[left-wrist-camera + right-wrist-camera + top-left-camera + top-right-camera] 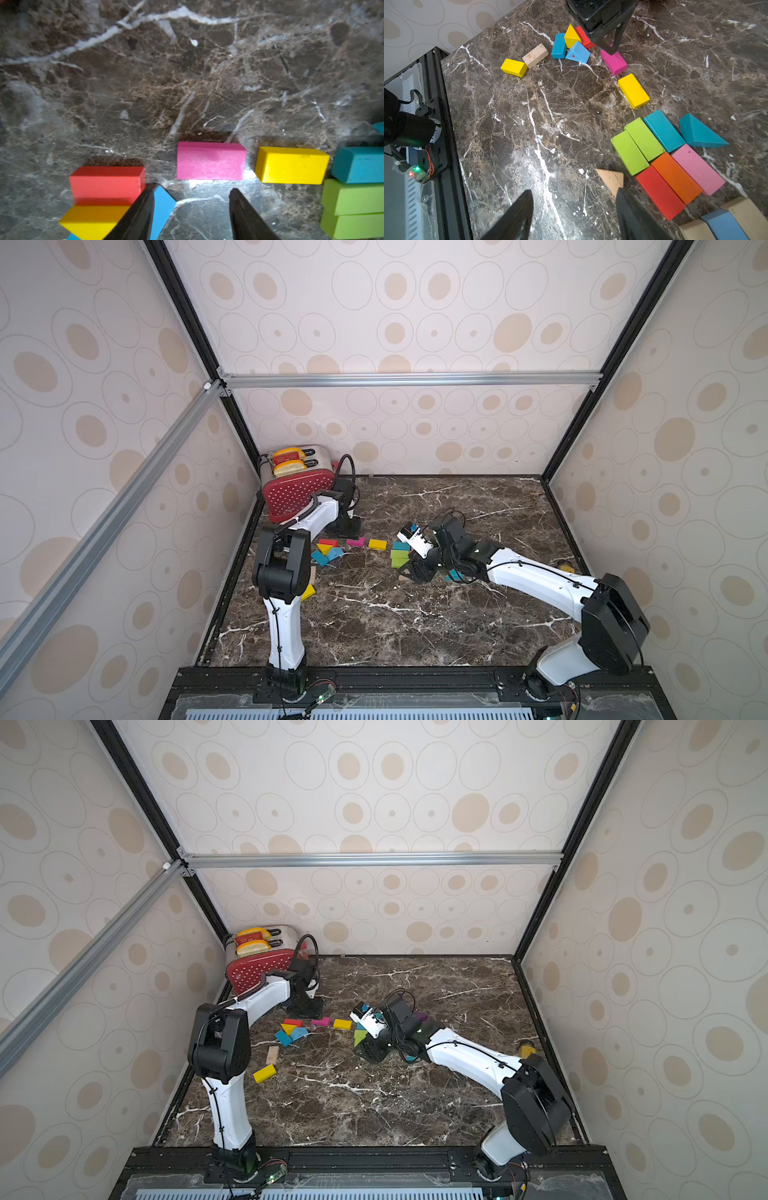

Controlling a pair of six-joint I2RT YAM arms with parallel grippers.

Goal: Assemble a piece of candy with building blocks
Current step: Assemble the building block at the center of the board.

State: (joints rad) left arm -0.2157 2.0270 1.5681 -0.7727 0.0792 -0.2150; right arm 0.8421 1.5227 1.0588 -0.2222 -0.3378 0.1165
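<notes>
Packed flat, edge to edge, into a slab on the bench (529, 124): green bricks (629, 152), teal brick (663, 131), red brick (660, 193), orange brick (676, 177), pale pink brick (698, 169). Just beside it, teal wedge (699, 133) and bare wood wedge (611, 179). Apart, lying flat: magenta brick (613, 62), yellow brick (633, 91). Farther off, huddled: yellow wedge (571, 37), blue wedge (578, 53), small red brick (584, 37), second teal brick (559, 45). Nearby, bare wood brick (535, 55) beside another yellow brick (513, 67).

Magenta brick (209, 161), white-veined brown table (187, 83)

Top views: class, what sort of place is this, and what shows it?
Probably a robot test booth dressed as a kitchen: aluminium frame with wallpapered panels around a marble-look table, a red toaster in one corner, left arm and right arm mounted at the front.
</notes>
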